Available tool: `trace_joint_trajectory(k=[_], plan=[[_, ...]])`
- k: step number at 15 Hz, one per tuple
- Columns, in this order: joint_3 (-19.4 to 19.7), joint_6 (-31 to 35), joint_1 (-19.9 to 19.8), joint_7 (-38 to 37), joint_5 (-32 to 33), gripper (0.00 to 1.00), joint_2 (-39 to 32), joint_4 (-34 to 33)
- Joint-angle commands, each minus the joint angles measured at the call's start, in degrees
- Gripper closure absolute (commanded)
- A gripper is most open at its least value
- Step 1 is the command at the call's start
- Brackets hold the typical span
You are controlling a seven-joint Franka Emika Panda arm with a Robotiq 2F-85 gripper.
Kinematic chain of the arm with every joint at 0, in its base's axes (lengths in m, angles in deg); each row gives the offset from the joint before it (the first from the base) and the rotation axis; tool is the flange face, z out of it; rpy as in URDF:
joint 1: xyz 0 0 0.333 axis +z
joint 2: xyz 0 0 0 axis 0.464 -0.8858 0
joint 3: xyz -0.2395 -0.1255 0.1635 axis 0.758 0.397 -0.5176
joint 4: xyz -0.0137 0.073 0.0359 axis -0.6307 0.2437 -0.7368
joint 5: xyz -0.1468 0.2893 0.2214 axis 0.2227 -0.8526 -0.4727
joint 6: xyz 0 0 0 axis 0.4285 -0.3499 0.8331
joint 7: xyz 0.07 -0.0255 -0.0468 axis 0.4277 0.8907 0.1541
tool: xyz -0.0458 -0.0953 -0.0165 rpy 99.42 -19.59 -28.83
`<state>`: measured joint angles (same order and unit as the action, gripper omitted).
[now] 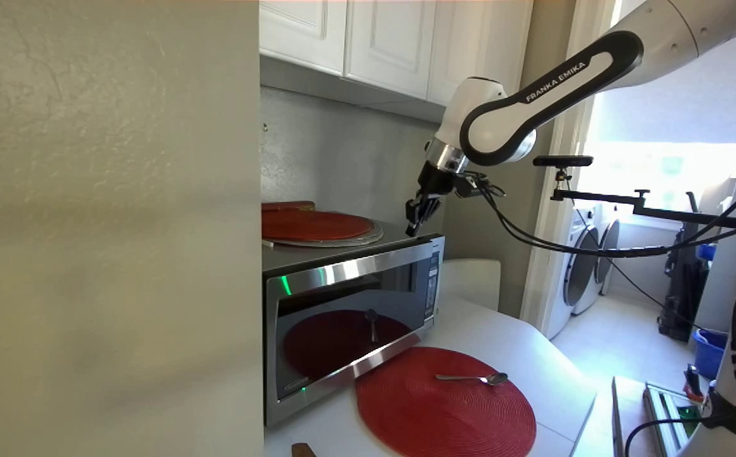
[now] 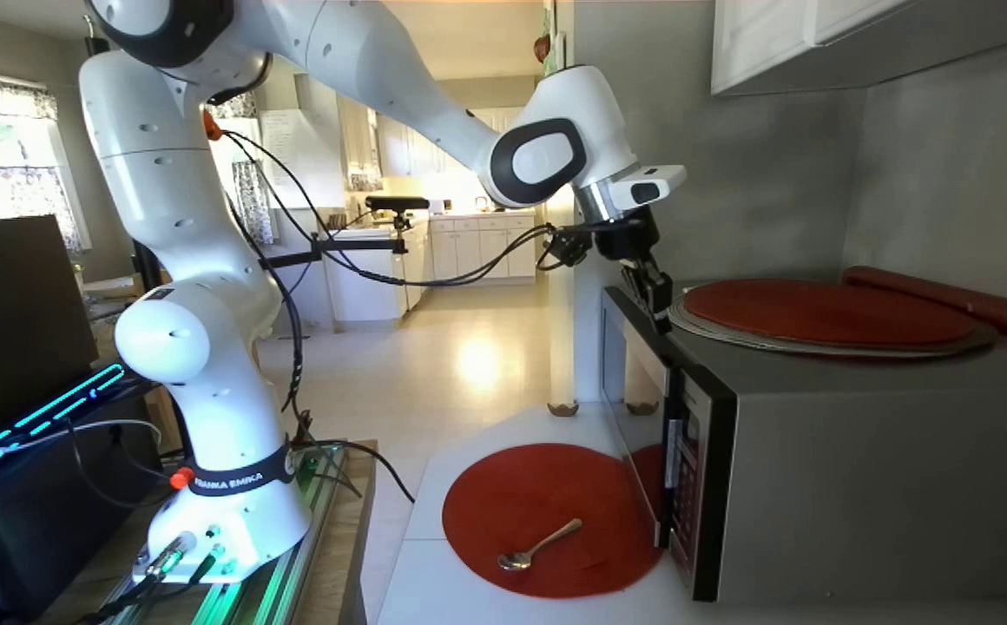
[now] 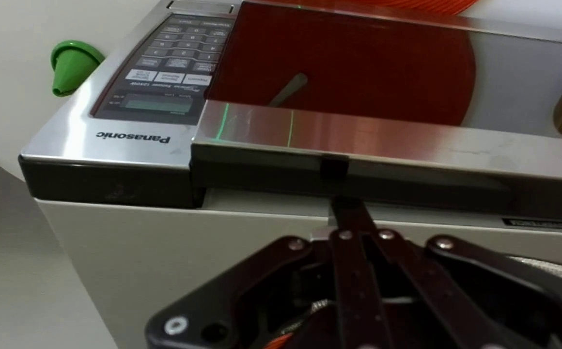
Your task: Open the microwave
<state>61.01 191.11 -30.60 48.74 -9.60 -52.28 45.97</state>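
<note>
The microwave (image 1: 350,271) is a boxy steel appliance on a white table in both exterior views (image 2: 885,495). Its dark glass door (image 2: 636,391) stands slightly ajar, a little forward of the control panel (image 3: 174,63). The wrist view shows a narrow pale gap behind the door's top edge (image 3: 407,184). My gripper (image 3: 348,203) is shut and empty, pointing down at that gap from above. It also shows over the microwave's front top edge in both exterior views (image 1: 412,230) (image 2: 661,323). I cannot tell whether the fingertips touch the door.
A red round placemat (image 1: 444,412) with a spoon (image 1: 469,379) lies before the door. Red and grey round mats (image 2: 825,312) lie on the microwave. White cabinets (image 1: 390,51) hang above. A green cone (image 3: 73,68) lies beside the control panel.
</note>
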Motion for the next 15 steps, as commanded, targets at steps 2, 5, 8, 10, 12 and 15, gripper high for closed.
trace_joint_trajectory(k=[2, 5, 8, 10, 12, 15], plan=[[0.4, 4.5, -0.4, -0.2, 0.4, 1.0, -1.7, 1.1], [0.4, 5.9, -0.4, -0.3, 0.5, 1.0, -2.6, 1.3], [0.4, 5.8, -0.3, -0.2, 0.0, 1.0, -2.5, 1.6], [0.1, 4.6, -0.1, -0.6, 0.3, 1.0, -1.9, 2.0], [-0.2, 4.0, 0.3, -0.7, -0.6, 1.0, -1.1, 2.6], [-0.8, 3.3, 0.9, -1.1, -0.8, 1.0, 0.7, 3.8]])
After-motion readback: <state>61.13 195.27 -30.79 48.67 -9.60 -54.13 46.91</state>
